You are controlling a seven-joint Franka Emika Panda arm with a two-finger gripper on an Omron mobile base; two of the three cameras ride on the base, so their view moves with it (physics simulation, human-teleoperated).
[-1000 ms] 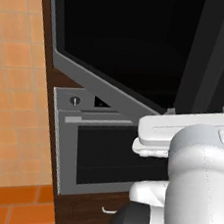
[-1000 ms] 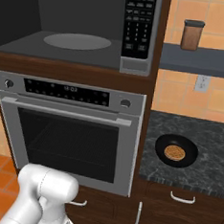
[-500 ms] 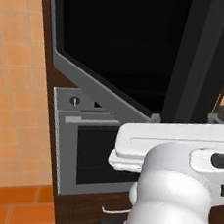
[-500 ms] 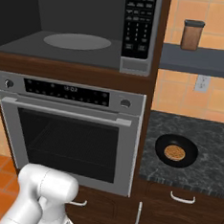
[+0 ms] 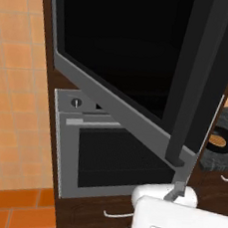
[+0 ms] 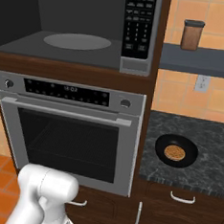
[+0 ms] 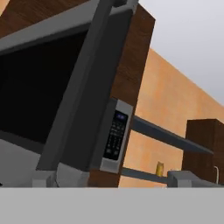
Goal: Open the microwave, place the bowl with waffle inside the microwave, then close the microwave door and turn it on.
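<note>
The microwave stands open above the oven, its grey cavity and round turntable bare, its keypad on the right. The microwave door is swung out to the left, and its black glass looms large in the left base view with the dark bar handle at its free edge. The hand view looks up at the door, the handle and the keypad. The dark bowl with the waffle sits on the counter to the right, also seen past the door as a bowl.
The silver oven sits under the microwave. A dark stone counter lies to its right, under a grey shelf carrying a brown canister. My white arm hangs low under the open door's free edge.
My arm has dropped steadily lower in the left base view, from beside the door's lower edge to below it. The door has swung further open; the bowl and right base view are unchanged.
</note>
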